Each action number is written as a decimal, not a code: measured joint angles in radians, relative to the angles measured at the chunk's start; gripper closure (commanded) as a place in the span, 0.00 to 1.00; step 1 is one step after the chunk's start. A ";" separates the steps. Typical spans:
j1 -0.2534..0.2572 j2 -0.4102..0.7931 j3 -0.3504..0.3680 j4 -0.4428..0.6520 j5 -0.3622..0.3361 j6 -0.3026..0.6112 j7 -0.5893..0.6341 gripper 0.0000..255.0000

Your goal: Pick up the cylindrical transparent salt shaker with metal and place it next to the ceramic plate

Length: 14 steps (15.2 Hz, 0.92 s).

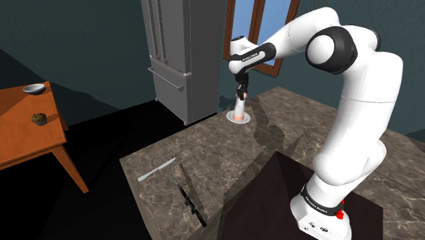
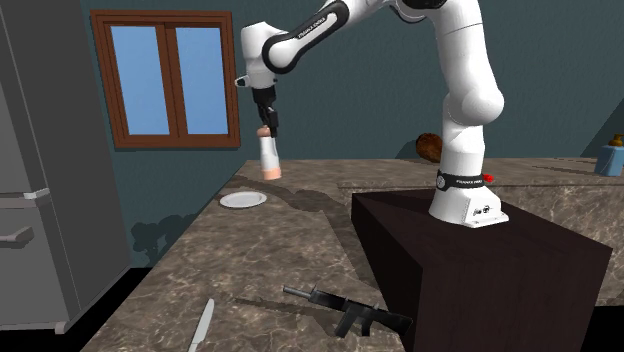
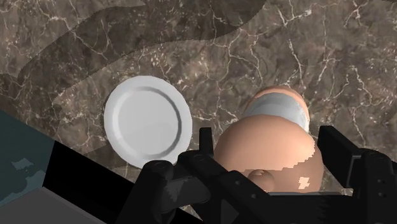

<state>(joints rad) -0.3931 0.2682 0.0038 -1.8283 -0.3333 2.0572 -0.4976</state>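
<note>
Shaker (image 3: 275,130) pinched in my gripper (image 2: 266,128), plate (image 3: 146,121) off to one side.
I read both black fingers (image 3: 340,156) pressed against the shaker's body (pale peach in this render, with a greyish-white middle and peach again at the end farthest from the jaws). It hangs upright under the jaws, lifted clear of the marble counter (image 1: 204,157). The white plate lies flat on that counter, lower than the jaws and outside one finger, near the shaker but not touching it. Well away from the jaws, toward the counter's near end, I see a knife (image 1: 156,169) and a black toy rifle (image 2: 350,310).
</note>
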 measured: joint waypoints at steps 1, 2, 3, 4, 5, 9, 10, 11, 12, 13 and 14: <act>0.001 0.004 0.000 -0.006 -0.002 0.009 0.004 1.00; 0.000 0.010 -0.001 -0.013 -0.004 0.022 0.008 1.00; 0.001 0.014 -0.001 -0.020 -0.006 0.032 0.013 1.00; 0.001 0.019 -0.001 -0.027 -0.008 0.044 0.017 1.00; 0.001 0.026 -0.002 -0.030 -0.010 0.053 0.020 1.00; 0.000 0.052 -0.005 -0.052 -0.020 0.100 0.036 1.00; 0.000 0.059 -0.006 -0.057 -0.022 0.111 0.039 1.00; 0.000 0.070 -0.006 -0.055 -0.024 0.119 0.042 1.00; 0.000 0.075 -0.007 -0.060 -0.026 0.129 0.047 1.00; 0.001 0.082 -0.007 -0.064 -0.029 0.139 0.051 1.00; 0.001 0.090 -0.008 -0.068 -0.032 0.151 0.056 1.00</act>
<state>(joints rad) -0.3919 0.3578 -0.0044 -1.8964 -0.3649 2.2078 -0.4416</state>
